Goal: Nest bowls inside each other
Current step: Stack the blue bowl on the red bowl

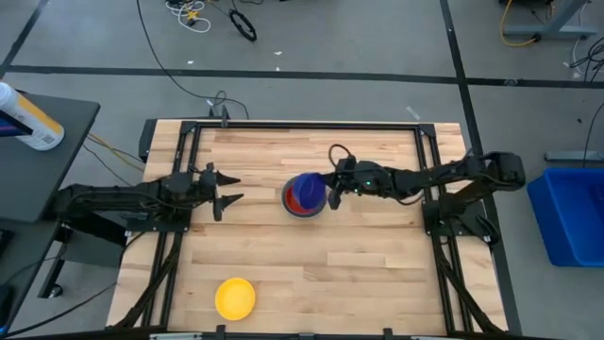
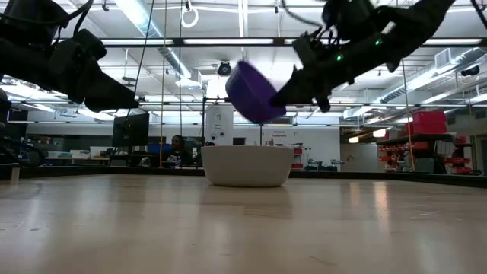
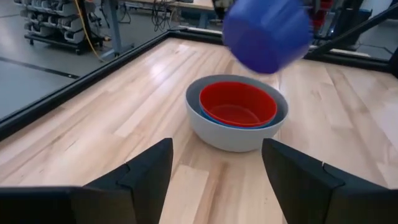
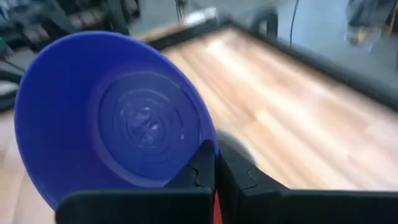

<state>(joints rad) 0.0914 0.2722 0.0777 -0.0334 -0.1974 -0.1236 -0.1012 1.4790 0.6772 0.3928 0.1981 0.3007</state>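
Observation:
A grey bowl stands on its base near the table's middle. A light blue bowl is nested in it, and a red bowl is nested in that. Above this stack hangs a tilted dark blue bowl, with my right gripper shut on it. My left gripper is open at the table's left side, pointing at the stack from a distance, with nothing between its fingers. A yellow bowl sits alone near the table's near edge. My right gripper pinches the dark blue bowl's rim on the side nearest the arm, one finger inside the bowl and one outside. The fingers come from the table's right, slanting a little downward. The bowl is lifted clear and tilted, above the stack.
Black frame rails run along the table's edges. Bare wood lies between my left gripper and the stack and along the near half of the table. A blue bin stands off the table to the right.

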